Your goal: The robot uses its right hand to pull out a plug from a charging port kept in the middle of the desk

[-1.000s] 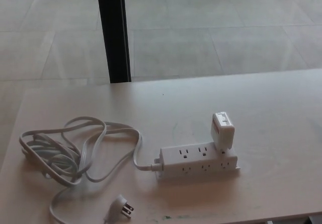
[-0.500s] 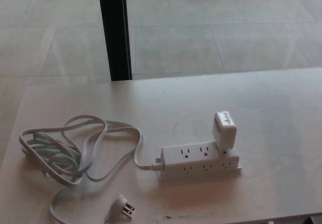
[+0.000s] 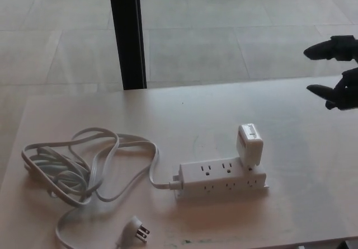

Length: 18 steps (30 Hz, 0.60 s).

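My right hand (image 3: 337,73) is hovering at the far right, fingers spread wide, holding nothing. The white plug (image 3: 249,145) is sitting in the power strip (image 3: 220,178) at mid-desk (image 3: 313,165), well apart.

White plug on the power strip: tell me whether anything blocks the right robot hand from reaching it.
Nothing visible does. The right robot hand is open at the right edge, and only bare desk lies between it and the white plug in the power strip.
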Available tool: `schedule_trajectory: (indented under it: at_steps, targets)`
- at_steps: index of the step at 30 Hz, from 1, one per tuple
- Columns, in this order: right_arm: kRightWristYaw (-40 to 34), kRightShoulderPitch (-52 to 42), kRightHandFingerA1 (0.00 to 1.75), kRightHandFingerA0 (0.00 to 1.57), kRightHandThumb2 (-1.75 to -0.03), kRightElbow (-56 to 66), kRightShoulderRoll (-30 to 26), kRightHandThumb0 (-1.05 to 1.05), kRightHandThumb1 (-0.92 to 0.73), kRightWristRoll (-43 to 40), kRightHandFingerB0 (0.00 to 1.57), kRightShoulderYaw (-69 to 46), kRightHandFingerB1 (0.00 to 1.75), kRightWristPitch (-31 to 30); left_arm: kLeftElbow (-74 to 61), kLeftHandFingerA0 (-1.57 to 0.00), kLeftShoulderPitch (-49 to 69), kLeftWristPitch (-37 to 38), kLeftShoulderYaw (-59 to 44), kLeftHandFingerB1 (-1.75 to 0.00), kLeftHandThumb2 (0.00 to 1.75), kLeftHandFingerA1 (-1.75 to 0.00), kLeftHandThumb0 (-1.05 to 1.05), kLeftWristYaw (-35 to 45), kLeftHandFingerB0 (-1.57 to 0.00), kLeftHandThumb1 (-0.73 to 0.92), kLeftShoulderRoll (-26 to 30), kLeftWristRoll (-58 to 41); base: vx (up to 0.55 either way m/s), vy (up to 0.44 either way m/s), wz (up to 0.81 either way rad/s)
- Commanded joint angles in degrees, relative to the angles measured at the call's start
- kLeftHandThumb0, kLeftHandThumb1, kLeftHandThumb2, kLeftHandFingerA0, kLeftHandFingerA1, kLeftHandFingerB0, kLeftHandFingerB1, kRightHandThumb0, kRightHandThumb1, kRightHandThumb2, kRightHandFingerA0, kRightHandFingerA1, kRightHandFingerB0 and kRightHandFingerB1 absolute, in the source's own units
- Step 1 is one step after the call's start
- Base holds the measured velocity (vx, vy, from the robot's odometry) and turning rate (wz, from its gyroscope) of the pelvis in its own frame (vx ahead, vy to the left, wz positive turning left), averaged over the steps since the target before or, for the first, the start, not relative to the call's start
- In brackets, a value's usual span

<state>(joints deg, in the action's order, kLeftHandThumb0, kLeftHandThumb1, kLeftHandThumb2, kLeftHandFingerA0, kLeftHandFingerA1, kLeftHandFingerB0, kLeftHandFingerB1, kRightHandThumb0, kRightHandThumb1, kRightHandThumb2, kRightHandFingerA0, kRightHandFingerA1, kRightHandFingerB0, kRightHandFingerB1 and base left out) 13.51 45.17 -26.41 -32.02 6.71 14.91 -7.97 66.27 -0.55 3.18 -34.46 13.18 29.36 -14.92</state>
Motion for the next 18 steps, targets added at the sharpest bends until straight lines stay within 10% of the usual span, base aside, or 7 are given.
schedule_trajectory:
  at_steps: [1,8,9,10,13,14,18]
  targets:
    - [3.0,2.3,1.01,0.88,-0.58,-1.1,-2.4,-0.71,-0.58,12.4,0.46,8.2,0.34,6.4,-0.3,-0.88,-0.1,-1.1,0.1,-0.60,0.62,-0.67,-0.94,-0.1,-0.71,0.67,1.6,-1.1,0.00,0.000,0.00]
    - [2.7,0.6,0.98,0.87,-0.59,1.1,-0.8,-0.71,-0.59,14.7,0.44,12.3,0.34,6.7,-0.5,-0.87,0.1,-0.5,0.5,-0.60,0.63,-0.68,-0.94,-0.1,-0.71,0.70,1.6,-0.7,0.00,0.000,0.00]
    - [2.9,0.4,0.95,0.88,-0.88,1.2,-0.6,-0.76,-0.49,15.3,0.37,13.1,0.47,6.5,-1.0,-0.87,0.1,-1.0,0.1,-0.61,0.63,-0.69,-0.93,-0.1,-0.70,0.69,1.4,-1.3,0.00,0.000,0.00]
    - [3.1,0.3,0.90,0.86,-0.59,1.3,-0.5,-0.71,-0.59,15.5,0.43,13.4,0.34,6.4,-1.2,-0.89,0.0,-1.2,-0.1,-0.61,0.62,-0.69,-0.92,0.0,-0.71,0.70,1.4,-1.5,0.00,0.000,0.00]
    - [3.7,-0.2,0.94,0.84,-0.59,2.2,-0.1,-0.73,-0.60,16.7,0.42,14.6,0.33,5.5,-1.1,-0.87,-0.2,-1.2,0.0,-0.61,0.63,-0.69,-0.92,0.4,-0.69,0.70,1.5,-1.6,0.00,0.000,0.00]
    - [3.9,-0.5,0.85,0.75,-0.92,2.2,0.0,-0.76,-0.49,17.5,0.32,15.1,0.47,5.5,-1.2,-0.86,-0.2,-1.2,-0.1,-0.61,0.63,-0.69,-0.93,0.5,-0.69,0.70,1.5,-1.7,0.00,0.000,0.00]
    - [3.1,-2.1,1.06,0.79,-0.59,2.6,0.9,-0.70,-0.60,18.3,0.42,15.5,0.33,6.9,-1.2,-0.86,-0.1,-1.1,0.0,-0.60,0.63,-0.68,-0.93,0.4,-0.70,0.71,1.5,-1.8,0.00,0.000,0.00]
